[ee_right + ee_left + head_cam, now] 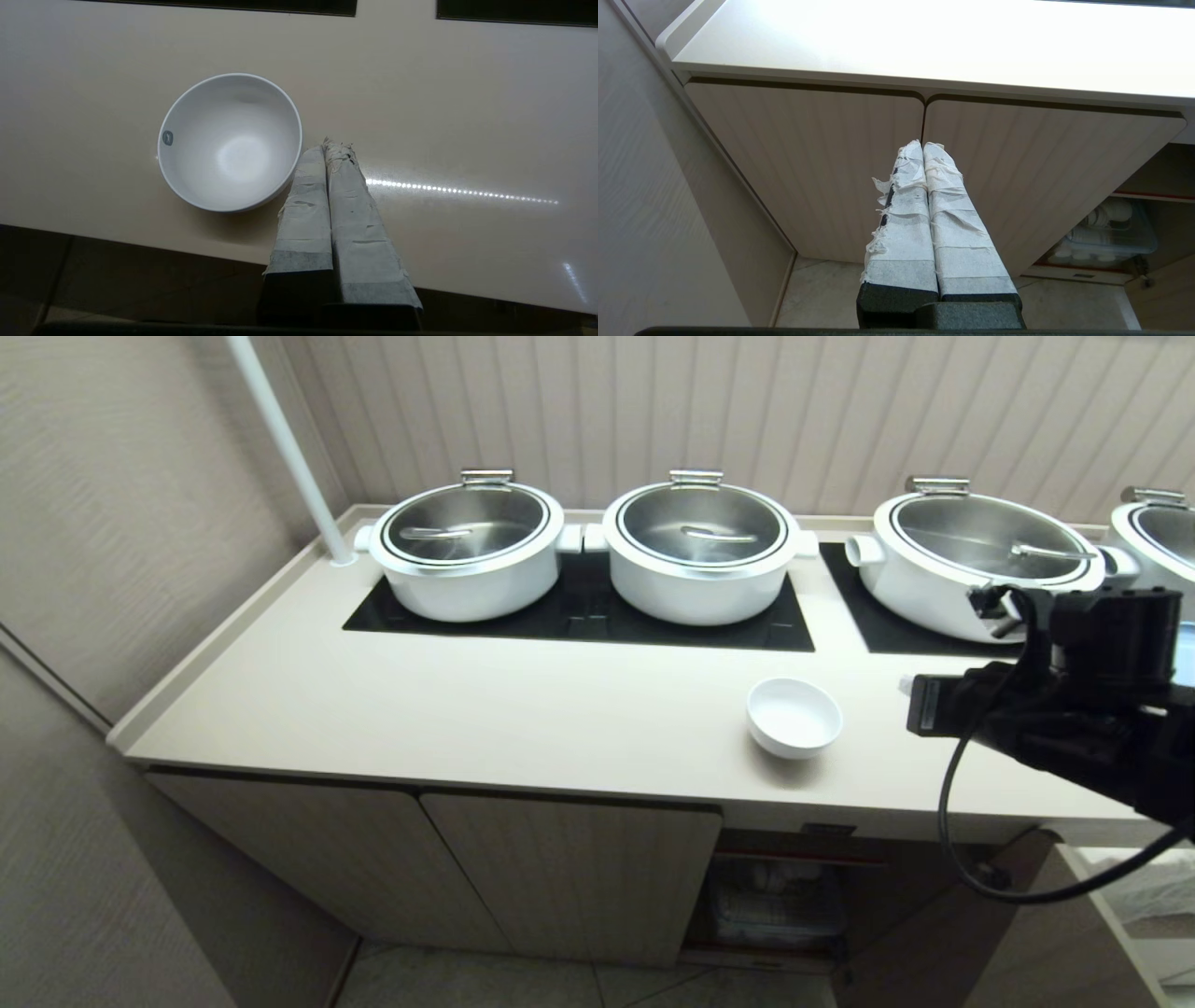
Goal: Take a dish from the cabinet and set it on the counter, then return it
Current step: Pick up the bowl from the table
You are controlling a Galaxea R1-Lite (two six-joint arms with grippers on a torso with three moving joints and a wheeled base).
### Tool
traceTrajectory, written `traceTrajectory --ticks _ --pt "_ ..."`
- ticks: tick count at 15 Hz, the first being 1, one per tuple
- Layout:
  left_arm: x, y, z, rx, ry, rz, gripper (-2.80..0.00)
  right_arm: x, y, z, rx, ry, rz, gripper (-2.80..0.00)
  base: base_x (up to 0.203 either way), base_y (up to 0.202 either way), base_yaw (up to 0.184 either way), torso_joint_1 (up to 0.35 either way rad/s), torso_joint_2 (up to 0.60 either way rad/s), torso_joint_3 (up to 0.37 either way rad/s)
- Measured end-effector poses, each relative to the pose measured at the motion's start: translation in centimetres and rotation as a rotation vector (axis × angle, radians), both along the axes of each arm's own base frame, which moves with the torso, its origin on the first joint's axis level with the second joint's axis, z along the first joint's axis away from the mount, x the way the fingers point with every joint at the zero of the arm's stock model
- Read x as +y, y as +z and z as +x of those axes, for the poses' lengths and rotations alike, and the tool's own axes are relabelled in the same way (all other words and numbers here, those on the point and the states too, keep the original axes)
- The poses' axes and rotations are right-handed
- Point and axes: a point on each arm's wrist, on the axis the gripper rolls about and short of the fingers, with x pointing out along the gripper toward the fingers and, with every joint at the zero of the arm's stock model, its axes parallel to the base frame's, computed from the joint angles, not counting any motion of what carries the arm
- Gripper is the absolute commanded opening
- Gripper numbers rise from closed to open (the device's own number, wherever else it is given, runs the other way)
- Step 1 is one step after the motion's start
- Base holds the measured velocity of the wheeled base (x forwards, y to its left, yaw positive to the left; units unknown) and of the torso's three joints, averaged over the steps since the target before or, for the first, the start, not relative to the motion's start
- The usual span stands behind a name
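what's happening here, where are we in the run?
The small white bowl sits upright on the cream countertop, nothing holding it. The right hand hovers just beside its rim, fingers shut and empty. The left hand, also shut, is parked low facing the closed cabinet doors. Returning the bowl is not yet done.

The right arm [1074, 709] is black and boxy, with a black cable [952, 803] looping below. Both pairs of fingers [327, 210] are wrapped in frayed white tape, perhaps cloth.

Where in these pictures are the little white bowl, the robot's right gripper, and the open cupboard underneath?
dish [231, 149]: right wrist view, inside of the bowl.
right gripper [329, 145]: right wrist view, tips of the shut taped fingers.
cabinet [569, 868]: head view, closed fluted door beside the open part.
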Motion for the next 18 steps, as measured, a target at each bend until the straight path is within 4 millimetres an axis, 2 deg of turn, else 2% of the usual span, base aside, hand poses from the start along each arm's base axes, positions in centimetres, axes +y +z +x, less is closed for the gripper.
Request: traceTrajectory --ticks 3,9,12,18 --pt "0.0 0.0 0.0 0.0 0.0 0.0 -2.8 -0.8 -1.5 -3.7 0.037 0.011 -0.032 -2.8 0.0 0.0 0.0 0.0 0.0 0.0" --pt "0.0 0.0 0.0 0.0 0.0 0.0 -2.8 -2.8 -6.0 -13.0 0.14 0.047 -0.133 -2.8 0.0 0.0 0.0 0.0 0.0 0.0" --pt "0.0 0.0 0.0 0.0 0.0 0.0 -2.8 -3.7 -7.7 -17.3 0.137 0.058 -0.16 -2.8 0.0 0.0 0.0 0.0 0.0 0.0" --pt "0.0 0.0 0.0 0.0 0.0 0.0 -2.8 -5.0 -9.2 -23.3 0.117 0.065 -0.162 -2.8 0.0 0.0 0.0 0.0 0.0 0.0"
